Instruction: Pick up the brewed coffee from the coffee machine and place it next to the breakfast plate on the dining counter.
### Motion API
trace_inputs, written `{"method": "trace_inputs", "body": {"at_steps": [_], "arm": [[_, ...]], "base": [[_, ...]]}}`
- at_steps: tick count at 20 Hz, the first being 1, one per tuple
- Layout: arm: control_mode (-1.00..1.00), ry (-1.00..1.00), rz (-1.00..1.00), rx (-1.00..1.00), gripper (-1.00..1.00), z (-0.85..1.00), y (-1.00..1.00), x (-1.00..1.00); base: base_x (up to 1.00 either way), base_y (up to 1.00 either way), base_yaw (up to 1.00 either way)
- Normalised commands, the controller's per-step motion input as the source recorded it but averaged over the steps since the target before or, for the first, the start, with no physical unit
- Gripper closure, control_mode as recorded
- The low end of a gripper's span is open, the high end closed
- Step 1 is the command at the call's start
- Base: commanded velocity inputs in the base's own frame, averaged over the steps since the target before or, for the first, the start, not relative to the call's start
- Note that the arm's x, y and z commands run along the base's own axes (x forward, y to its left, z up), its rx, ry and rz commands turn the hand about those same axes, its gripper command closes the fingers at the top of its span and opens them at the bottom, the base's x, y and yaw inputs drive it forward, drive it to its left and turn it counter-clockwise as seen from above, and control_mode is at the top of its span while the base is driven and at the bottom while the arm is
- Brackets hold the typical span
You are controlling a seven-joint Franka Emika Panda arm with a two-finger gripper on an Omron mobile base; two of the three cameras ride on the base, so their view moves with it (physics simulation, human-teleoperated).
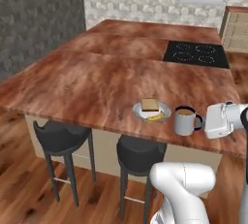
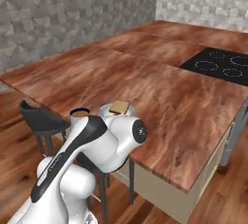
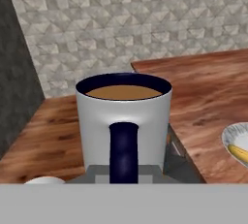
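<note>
Arm: reached level over the dining counter (image 1: 87, 80) edge. Gripper (image 1: 206, 120): at the handle of the brewed coffee (image 1: 184, 120); grip holding. Mug held upright off the counter, near the breakfast plate (image 1: 151, 111).

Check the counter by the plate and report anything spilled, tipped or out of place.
Nothing stands out. The mug is held upright off the counter near the plate, coffee level inside, no spill around it. The toast and banana lie on the plate. The hand sits at the mug's handle side.
</note>
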Motion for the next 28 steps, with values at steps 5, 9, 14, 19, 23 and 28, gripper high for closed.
{"method": "trace_inputs", "body": {"at_steps": [5,9,14,19,23,28], "arm": [[1.00,0.00,0.00,0.00,1.00,0.00,0.00,0.00],[1.00,0.00,0.00,0.00,1.00,0.00,0.00,0.00],[1.00,0.00,0.00,0.00,1.00,0.00,0.00,0.00],[-1.00,0.00,-0.10,-0.04,1.00,-0.01,0.12,0.28],[-1.00,0.00,-0.05,-0.01,1.00,-0.14,0.01,0.60],[-1.00,0.00,0.00,0.00,1.00,-0.26,0.00,0.64]], "base": [[0.63,0.19,-0.48],[0.57,0.18,-0.45],[0.54,0.32,-0.39],[0.17,0.13,-0.10],[0.00,0.00,0.00],[0.00,0.00,0.00]]}}
